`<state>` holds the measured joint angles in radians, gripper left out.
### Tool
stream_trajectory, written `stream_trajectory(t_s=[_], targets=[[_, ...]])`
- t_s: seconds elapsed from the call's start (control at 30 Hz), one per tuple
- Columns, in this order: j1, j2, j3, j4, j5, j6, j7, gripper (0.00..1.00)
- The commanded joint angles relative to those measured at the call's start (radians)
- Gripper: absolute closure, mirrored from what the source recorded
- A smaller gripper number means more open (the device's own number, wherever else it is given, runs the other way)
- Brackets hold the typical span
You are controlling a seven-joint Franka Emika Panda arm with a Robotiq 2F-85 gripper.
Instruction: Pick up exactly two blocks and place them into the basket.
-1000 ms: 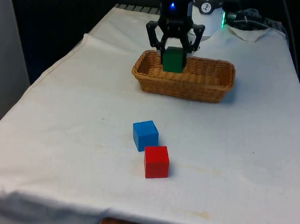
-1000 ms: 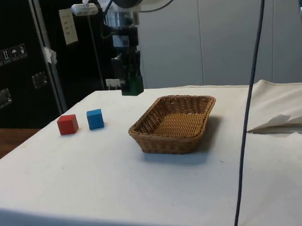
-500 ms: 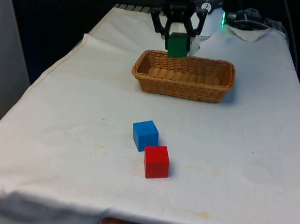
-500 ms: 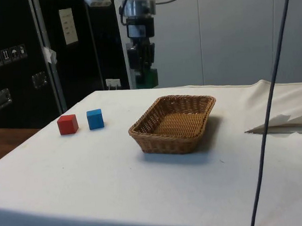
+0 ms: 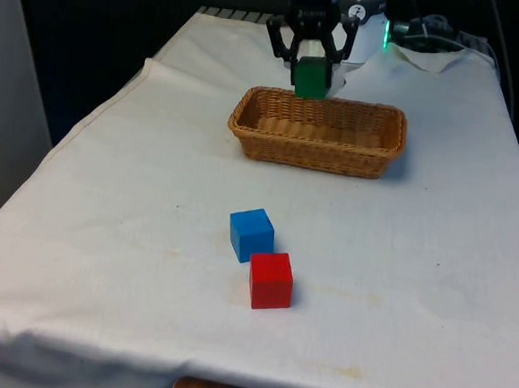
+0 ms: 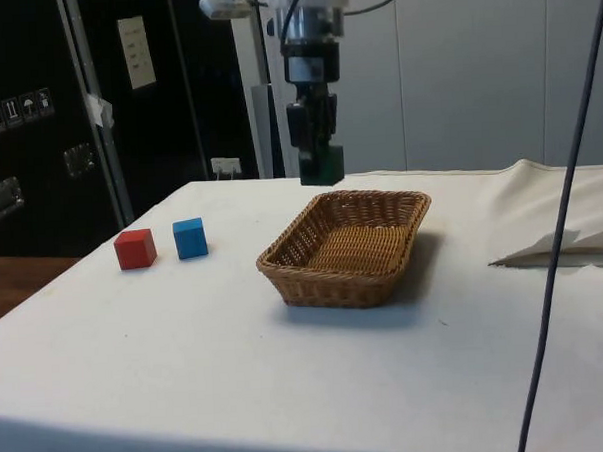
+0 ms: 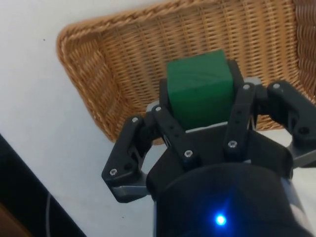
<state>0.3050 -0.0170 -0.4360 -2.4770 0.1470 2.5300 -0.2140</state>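
Hanging above the wicker basket [image 5: 318, 131] right now is the black pincer [image 5: 311, 70], and its fingers are closed tight on a green block [image 5: 311, 77], pressing on two opposite faces. From the side view the pincer [image 6: 321, 165] points straight down, with the green block [image 6: 321, 167] held in the air just above the basket [image 6: 347, 246] and close to its far end, near the rim on the blocks' side; whether it sits squarely over the opening or just over the rim is hard to judge from there. The wrist view helps: the green block [image 7: 200, 91] shows between the two fingers with woven basket [image 7: 123, 64] floor behind it, one corner of the rim close by and white cloth beyond that.

Down on the bench [image 5: 103, 236], two more blocks wait on the white cloth, well apart from the basket and nearer the front edge. A blue block [image 5: 251, 234] lies closer to the basket, and a red block [image 5: 271, 279] sits just beside it towards the front view's right, their corners close to touching. In the side view the red block [image 6: 134, 248] and blue block [image 6: 190, 237] stand next to each other with a small gap. The basket itself looks to have nothing in it, its brown weave open to view.
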Motion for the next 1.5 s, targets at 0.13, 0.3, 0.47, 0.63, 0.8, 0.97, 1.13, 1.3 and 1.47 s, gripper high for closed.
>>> stream_trajectory(t_s=[0.13, 0.3, 0.47, 0.63, 0.8, 0.97, 1.13, 1.3, 1.47], targets=[[0.001, 0.01, 0.0, -0.033, 0.013, 0.053, -0.017, 0.97], [0.001, 0.036, 0.002, -0.062, 0.038, 0.106, -0.037, 0.97], [-0.002, 0.066, 0.001, -0.082, 0.073, 0.148, -0.076, 0.97], [-0.004, 0.106, 0.0, -0.092, 0.119, 0.189, -0.124, 0.97], [-0.007, 0.151, 0.003, -0.093, 0.164, 0.226, -0.17, 0.97], [-0.009, 0.199, 0.008, -0.087, 0.207, 0.259, -0.209, 0.97], [-0.011, 0.234, 0.012, -0.075, 0.235, 0.274, -0.233, 0.48], [-0.01, 0.243, 0.013, -0.072, 0.248, 0.276, -0.245, 0.09], [-0.011, 0.246, 0.013, -0.072, 0.25, 0.277, -0.247, 0.0]])
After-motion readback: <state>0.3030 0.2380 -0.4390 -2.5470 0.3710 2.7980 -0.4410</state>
